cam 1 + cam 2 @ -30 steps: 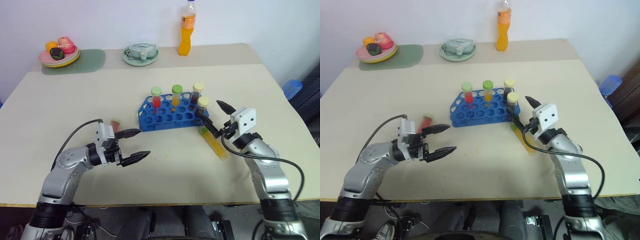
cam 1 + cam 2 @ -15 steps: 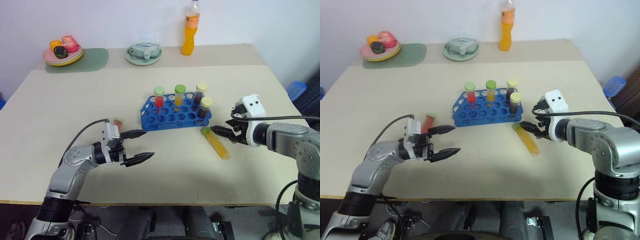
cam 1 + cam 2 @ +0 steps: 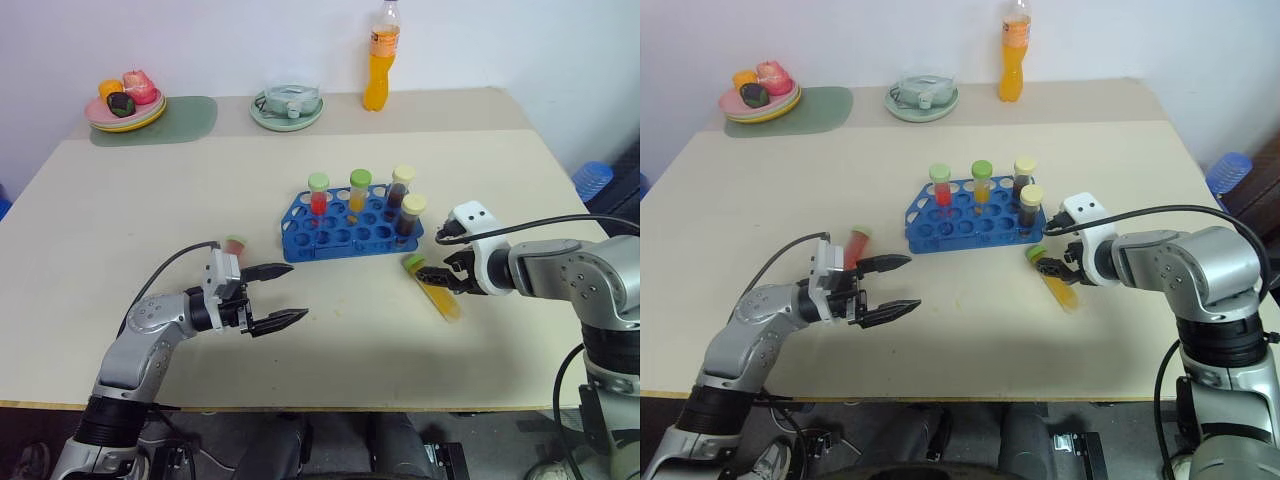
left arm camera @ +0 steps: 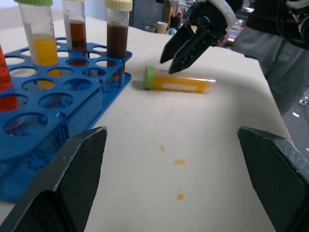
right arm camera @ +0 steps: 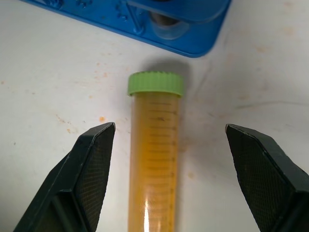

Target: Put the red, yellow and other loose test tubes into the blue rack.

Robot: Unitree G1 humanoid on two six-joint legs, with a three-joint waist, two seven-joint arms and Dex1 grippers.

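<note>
Right wrist view, right hand point(image 5: 169, 159) angled down, open astride yellow tube point(image 5: 154, 159), left hand point(image 3: 283, 296) level, open

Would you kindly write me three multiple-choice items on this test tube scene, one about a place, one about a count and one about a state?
1. Where does the yellow tube lie?
A. On the table beside the blue rack
B. In the rack
C. On the green dish

2. How many tubes stand in the rack?
A. Two
B. Four
C. Six

3. How is the right gripper?
A. Shut on the yellow tube
B. Open over the yellow tube
C. Shut on the orange bottle

Answers: 1 A, it lies flat next to the rack's corner; 2 B, four capped tubes stand upright; 3 B, its fingers stand apart on either side of the tube.
</note>
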